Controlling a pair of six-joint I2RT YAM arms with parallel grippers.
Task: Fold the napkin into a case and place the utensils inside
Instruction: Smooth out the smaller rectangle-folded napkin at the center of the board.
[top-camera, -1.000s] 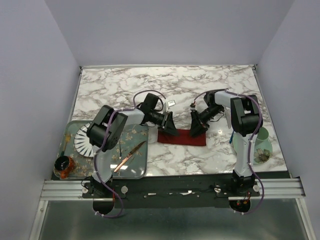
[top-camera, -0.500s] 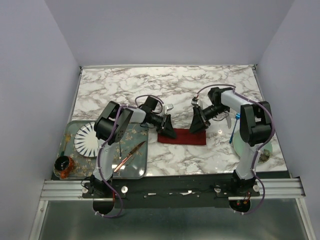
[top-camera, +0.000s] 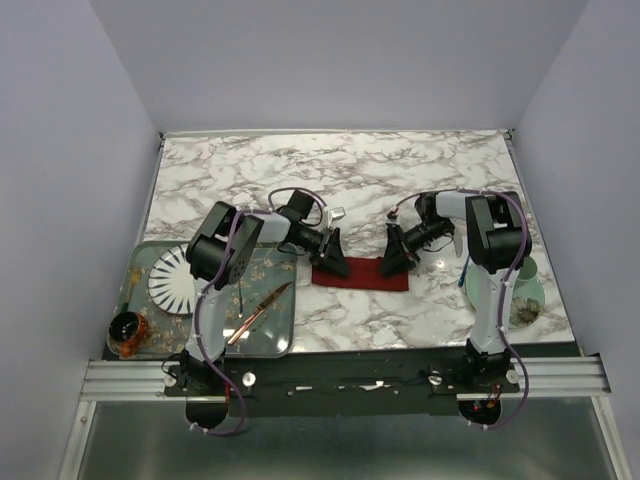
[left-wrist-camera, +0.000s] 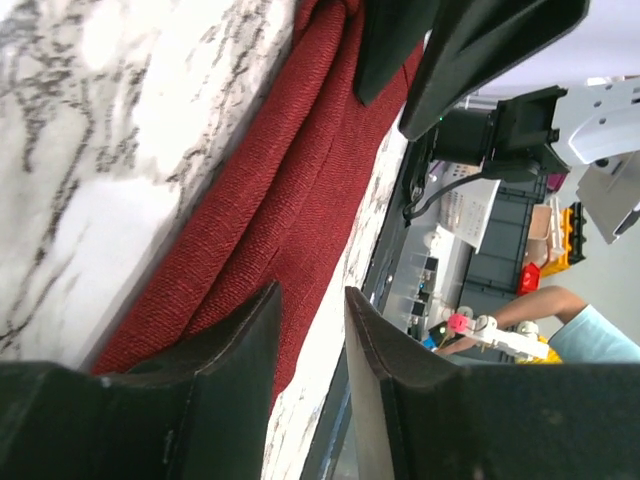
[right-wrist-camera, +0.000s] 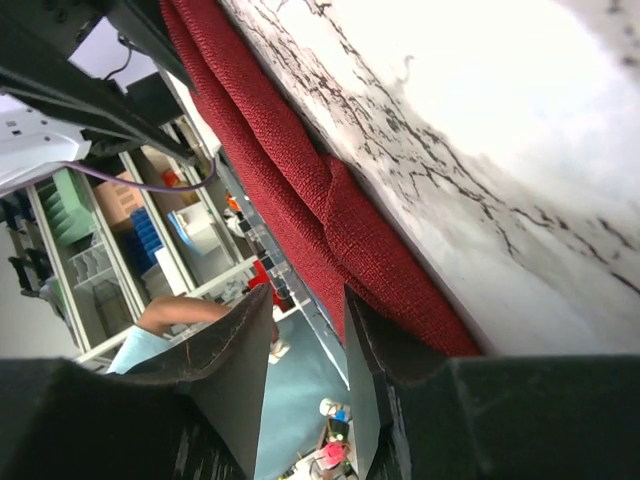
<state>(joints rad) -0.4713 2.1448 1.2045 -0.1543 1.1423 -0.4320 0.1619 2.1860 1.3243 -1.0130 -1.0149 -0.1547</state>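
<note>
Honestly, the folded napkin (top-camera: 362, 278) lies on the counter (top-camera: 420, 170) nearer its front edge, with the left gripper (top-camera: 338, 266) at one end and the right gripper (top-camera: 392, 264) at the other, both jaws slightly parted.

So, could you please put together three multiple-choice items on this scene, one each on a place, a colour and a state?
1. Where does the copper knife lie?
A. on the tray at the left
B. in the middle
C. at the far right

2. What colour is the napkin?
A. blue
B. dark red
C. white

3. In what state is the napkin?
A. spread out as a full square
B. crumpled into a ball
C. folded into a long narrow strip

Answers:
1 A, as the top view shows it slanting across the tray.
2 B, as all three views show dark red cloth.
3 C, as it lies as a slim band, with its layered folds plain in both wrist views.
</note>
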